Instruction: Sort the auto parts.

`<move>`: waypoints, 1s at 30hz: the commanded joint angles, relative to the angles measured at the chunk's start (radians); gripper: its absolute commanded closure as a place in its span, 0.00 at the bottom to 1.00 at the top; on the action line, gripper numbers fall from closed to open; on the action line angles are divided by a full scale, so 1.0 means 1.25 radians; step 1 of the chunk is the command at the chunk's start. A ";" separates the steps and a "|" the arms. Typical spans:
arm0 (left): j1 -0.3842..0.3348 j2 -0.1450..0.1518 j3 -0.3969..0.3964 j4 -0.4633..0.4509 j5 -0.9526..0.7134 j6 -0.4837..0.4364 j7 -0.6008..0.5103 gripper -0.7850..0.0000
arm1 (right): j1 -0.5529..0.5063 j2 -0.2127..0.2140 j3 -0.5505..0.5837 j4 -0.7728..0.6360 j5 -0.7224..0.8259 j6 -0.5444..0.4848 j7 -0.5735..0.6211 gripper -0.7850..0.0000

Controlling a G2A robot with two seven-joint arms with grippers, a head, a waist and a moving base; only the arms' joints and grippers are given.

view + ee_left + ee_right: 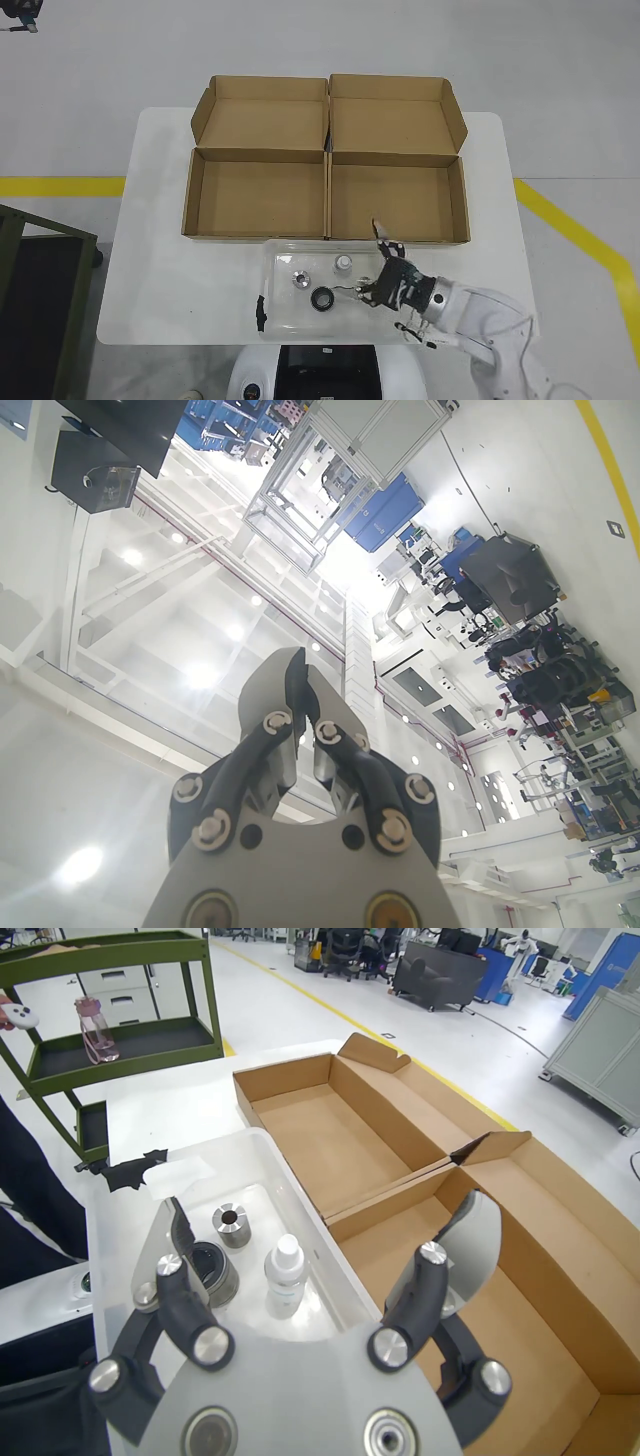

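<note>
A clear plastic bin [280,318] at the table's front holds three parts: a metal cylinder [299,280] [231,1225], a black ring [322,298] [216,1273] and a small white bottle [343,263] [285,1273]. My right gripper [366,260] [325,1223] is open over the bin's right end. One finger is by the black ring and the other is above the near wall of the right cardboard box [400,205] [540,1248]. Nothing is between its fingers. My left gripper [301,680] is shut on nothing and points up at the ceiling.
A second open cardboard box [255,200] [325,1138] stands to the left of the first, and both have their lids folded back. Black tape [261,312] sticks to the bin's left end. A green cart [40,290] [115,1048] stands off the table's left side.
</note>
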 commanded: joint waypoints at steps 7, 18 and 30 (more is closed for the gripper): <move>0.000 0.000 0.000 0.000 0.000 0.000 0.000 1.00 | 0.023 0.008 -0.036 0.012 -0.031 -0.017 0.058 0.00; 0.000 0.000 0.000 0.000 0.000 0.000 0.000 0.69 | 0.038 0.019 -0.059 0.052 -0.036 -0.027 0.101 0.27; 0.000 0.000 0.000 0.000 0.000 0.000 0.000 0.00 | 0.056 0.031 -0.064 0.088 -0.031 -0.016 0.116 0.27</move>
